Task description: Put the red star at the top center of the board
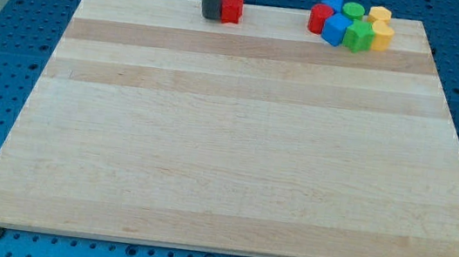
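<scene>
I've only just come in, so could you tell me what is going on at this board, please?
My tip rests on the wooden board near its top edge, touching the left side of the red star, which I am pushing toward the top centre. The star sits a little left of centre. The other blocks are bunched in the top right corner: a red block, blue blocks, green blocks and yellow blocks.

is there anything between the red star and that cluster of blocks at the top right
No. In the camera view, only bare board lies between the red star and the cluster's nearest red block.
</scene>
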Robot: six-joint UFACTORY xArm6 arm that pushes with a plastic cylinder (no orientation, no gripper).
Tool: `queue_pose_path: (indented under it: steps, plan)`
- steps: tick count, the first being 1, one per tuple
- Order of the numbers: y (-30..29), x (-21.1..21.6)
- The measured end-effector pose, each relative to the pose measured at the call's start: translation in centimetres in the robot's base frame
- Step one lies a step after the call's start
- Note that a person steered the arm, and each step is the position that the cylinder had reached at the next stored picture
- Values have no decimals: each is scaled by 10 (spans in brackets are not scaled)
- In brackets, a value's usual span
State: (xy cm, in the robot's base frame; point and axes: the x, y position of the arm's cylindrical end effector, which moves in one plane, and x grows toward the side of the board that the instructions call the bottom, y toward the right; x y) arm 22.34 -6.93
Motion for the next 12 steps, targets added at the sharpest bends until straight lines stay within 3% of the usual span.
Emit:
queue_pose_path:
  steps: [1, 2, 5, 7, 9, 10, 11, 12]
  plan:
    - [0, 0]
    - [-13, 31]
    - [238, 240]
    - [337, 321]
    - [381, 335]
    - [388, 320]
    - [396, 248]
    - [396, 236]
